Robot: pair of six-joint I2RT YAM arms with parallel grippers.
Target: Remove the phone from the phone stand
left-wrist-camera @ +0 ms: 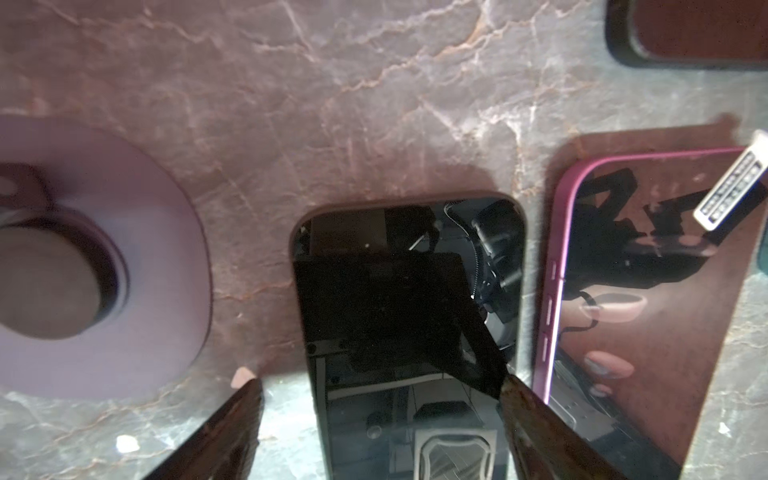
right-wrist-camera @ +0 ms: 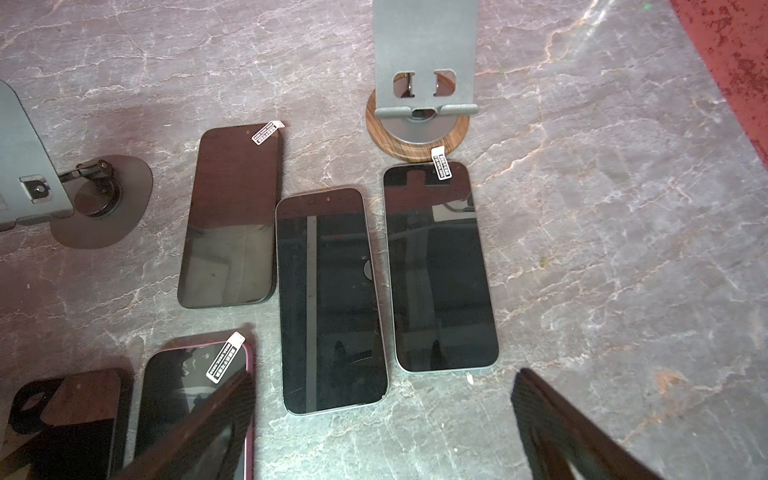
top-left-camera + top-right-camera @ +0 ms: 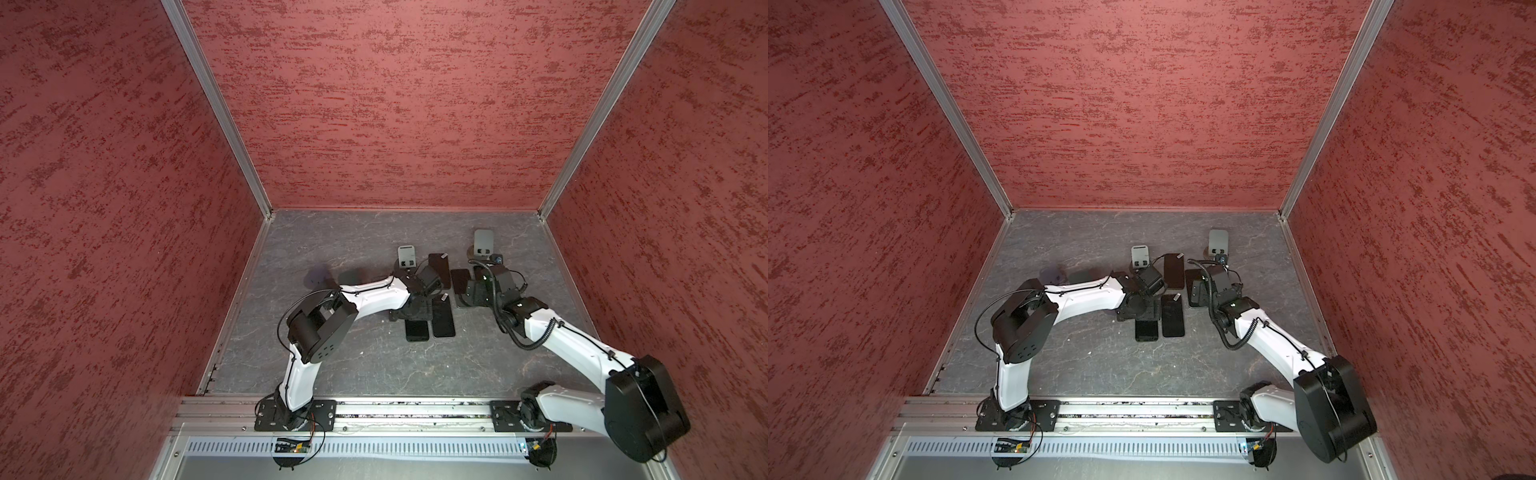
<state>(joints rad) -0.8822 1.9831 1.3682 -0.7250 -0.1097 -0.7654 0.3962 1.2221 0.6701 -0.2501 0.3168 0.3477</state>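
On grey marbled tabletop (image 3: 332,357) between red walls (image 3: 415,104), straddles the black phone (image 1: 374,311), flat on the near side of the empty left stand (image 3: 406,257), with left gripper (image 1: 376,384) spread, right gripper (image 2: 384,374) wide and empty; risks knocking the pink-cased phone (image 1: 623,291) alongside if lifted askew.

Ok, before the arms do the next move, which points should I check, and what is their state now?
1. Grey metal stand on the round wooden base holds no phone: ok.
2. Grey stand on the dark oval base holds no phone: ok.
3. Black phone under the left tool lies flat on the marbled table: ok.
4. Left tool open, one finger each side of that phone: ok.
5. Right tool open and empty: ok.
6. Clearance from the neighbouring pink-cased phone: cannot tell.
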